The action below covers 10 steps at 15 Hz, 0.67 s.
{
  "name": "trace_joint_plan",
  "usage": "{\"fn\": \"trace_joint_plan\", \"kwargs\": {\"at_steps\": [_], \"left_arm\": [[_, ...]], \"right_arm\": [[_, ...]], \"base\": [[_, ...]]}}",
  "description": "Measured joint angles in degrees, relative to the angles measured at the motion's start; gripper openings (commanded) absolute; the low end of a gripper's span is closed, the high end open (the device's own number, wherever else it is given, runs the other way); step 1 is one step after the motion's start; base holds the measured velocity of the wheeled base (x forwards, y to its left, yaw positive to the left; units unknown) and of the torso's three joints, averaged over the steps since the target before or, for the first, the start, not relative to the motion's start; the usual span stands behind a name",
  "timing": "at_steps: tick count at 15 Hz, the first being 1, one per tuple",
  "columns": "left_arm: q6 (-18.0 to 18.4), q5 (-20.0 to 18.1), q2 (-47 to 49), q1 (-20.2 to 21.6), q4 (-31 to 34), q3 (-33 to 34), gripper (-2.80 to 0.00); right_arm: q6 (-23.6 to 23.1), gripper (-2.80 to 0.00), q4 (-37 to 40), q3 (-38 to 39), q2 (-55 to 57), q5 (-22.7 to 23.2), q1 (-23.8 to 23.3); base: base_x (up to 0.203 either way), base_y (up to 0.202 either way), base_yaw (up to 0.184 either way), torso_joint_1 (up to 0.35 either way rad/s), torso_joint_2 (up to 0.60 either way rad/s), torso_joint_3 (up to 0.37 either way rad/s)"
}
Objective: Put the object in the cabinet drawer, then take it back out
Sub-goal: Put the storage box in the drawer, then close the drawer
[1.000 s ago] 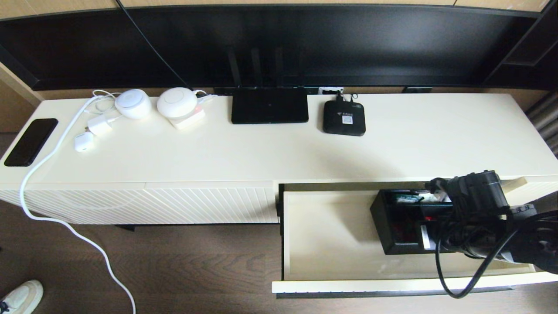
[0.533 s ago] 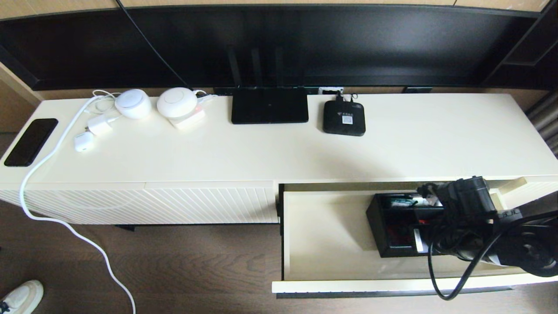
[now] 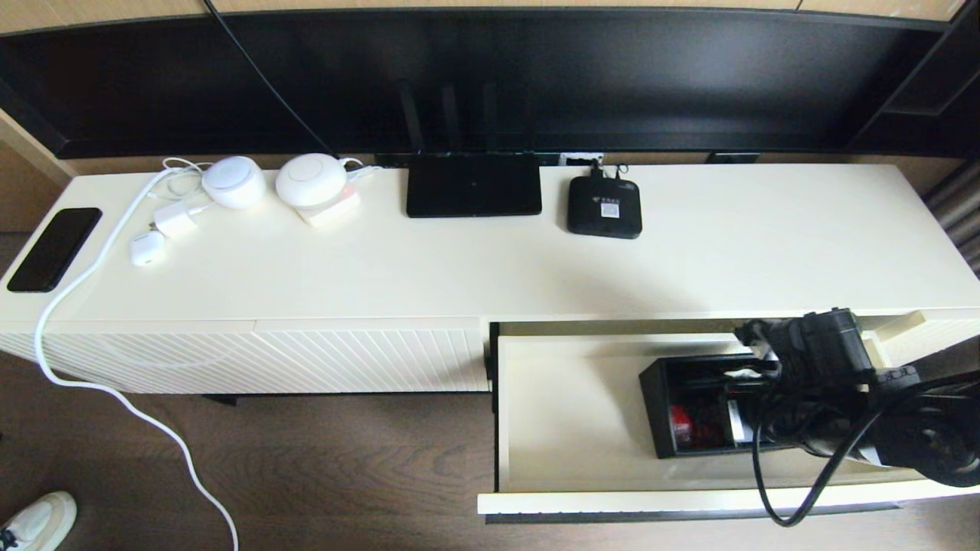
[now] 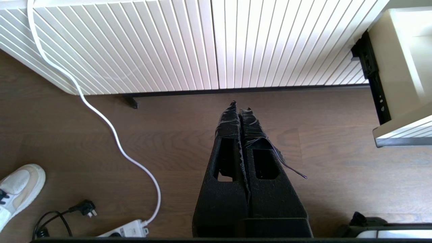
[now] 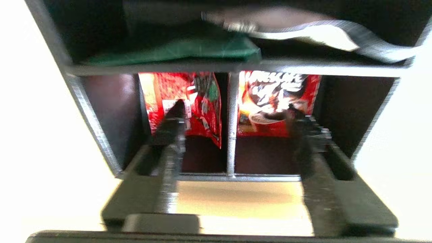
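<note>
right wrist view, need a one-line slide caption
Open right gripper straddling the divider of the black three-compartment organiser box holding red packets.

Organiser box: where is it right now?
Head view: organiser box sits inside the open cabinet drawer, toward its right half, with the right gripper open over it.

The organiser box point(image 3: 693, 405) under the right hand point(image 5: 236, 135) looks matt black plastic, its packets point(image 5: 189, 101) glossy foil. The drawer point(image 3: 574, 413) interior is smooth cream; the floor point(image 4: 101, 152) is grained wood.
</note>
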Motion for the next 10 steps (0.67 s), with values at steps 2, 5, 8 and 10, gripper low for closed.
{"fn": "trace_joint_plan", "kwargs": {"at_steps": [2,5,8,10], "left_arm": [[0.0,0.0,0.0,0.0,0.0,0.0,-2.8],[0.0,0.0,0.0,0.0,0.0,0.0,-2.8],[0.0,0.0,0.0,0.0,0.0,0.0,-2.8],[0.0,0.0,0.0,0.0,0.0,0.0,-2.8]], "right_arm": [[-1.0,0.0,0.4,0.0,-3.4,-0.3,0.0],[-6.2,0.0,0.8,0.1,-10.1,-1.6,-0.3],[-9.6,0.0,6.0,-0.2,-15.6,-3.4,-0.6],[-9.5,0.0,13.4,-1.5,-19.1,-3.4,-0.6]], "base": [[0.0,0.0,0.0,0.0,0.0,0.0],[0.0,0.0,0.0,0.0,0.0,0.0],[0.0,0.0,0.0,0.0,0.0,0.0],[0.0,0.0,0.0,0.0,0.0,0.0]]}}
